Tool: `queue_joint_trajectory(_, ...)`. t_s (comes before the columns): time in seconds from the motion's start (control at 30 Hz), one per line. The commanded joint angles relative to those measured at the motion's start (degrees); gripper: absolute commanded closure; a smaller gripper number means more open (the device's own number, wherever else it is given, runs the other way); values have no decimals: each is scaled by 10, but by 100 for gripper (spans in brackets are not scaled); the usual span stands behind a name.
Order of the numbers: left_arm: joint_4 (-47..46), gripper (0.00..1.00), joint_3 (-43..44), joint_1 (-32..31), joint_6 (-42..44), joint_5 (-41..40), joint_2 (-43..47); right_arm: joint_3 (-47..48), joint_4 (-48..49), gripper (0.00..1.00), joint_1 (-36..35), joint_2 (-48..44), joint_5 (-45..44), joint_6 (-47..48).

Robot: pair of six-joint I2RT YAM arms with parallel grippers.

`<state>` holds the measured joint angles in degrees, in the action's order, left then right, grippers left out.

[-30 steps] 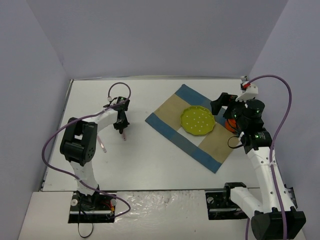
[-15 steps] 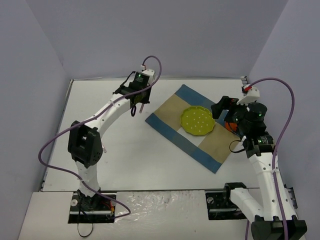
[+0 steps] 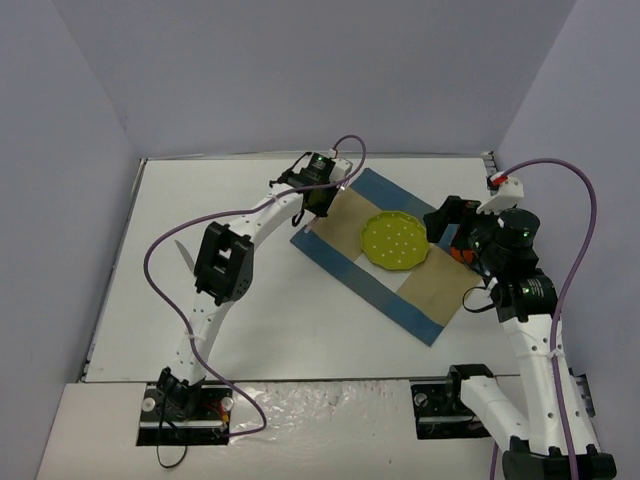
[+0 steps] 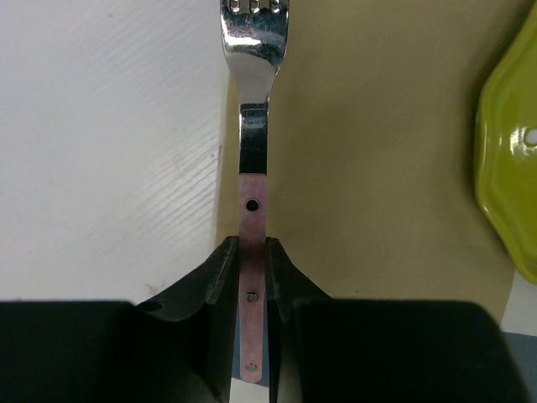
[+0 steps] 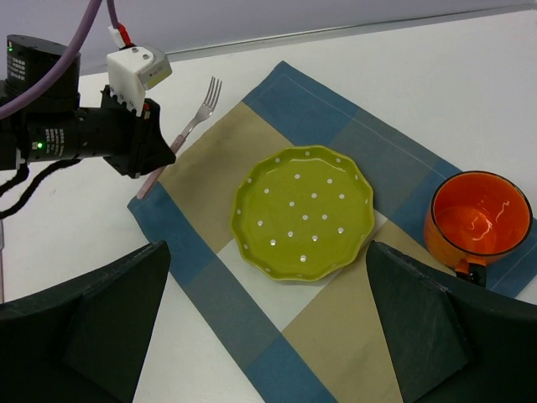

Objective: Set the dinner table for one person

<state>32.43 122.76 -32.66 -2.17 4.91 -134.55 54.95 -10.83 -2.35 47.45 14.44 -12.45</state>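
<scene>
The white dinner table (image 3: 250, 300) carries a blue-and-tan checked placemat (image 3: 350, 262). On the mat sit a green dotted plate (image 3: 395, 241) and an orange cup (image 5: 478, 222). My left gripper (image 4: 253, 252) is shut on the pink handle of a fork (image 4: 253, 126). It holds the fork over the mat's left edge, tines pointing away from me, left of the plate (image 4: 512, 168). The right wrist view shows that fork (image 5: 197, 105) and the plate (image 5: 304, 214). My right gripper (image 5: 268, 336) is open and empty, above the mat's right side (image 3: 440, 220).
A grey-bladed piece of cutlery (image 3: 183, 252) lies on the table beside the left arm's elbow, partly hidden. The lavender walls (image 3: 300, 80) close the table at the back and both sides. The orange cup is mostly hidden under the right arm in the top view.
My left arm has swung from the table's left side to the middle with the fork, reaching the placemat's left edge. The right arm has barely moved.
</scene>
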Motion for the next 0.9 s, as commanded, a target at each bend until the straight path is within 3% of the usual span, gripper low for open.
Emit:
queue_joint_trajectory(0.0,-1,100,63,-15,9,16,8,28,0,0,-5,-13,-1,1)
queue_joint_trajectory(0.87,28,100,100,-36,2,6,-84,16,-55,0,-4,-65,-34,15)
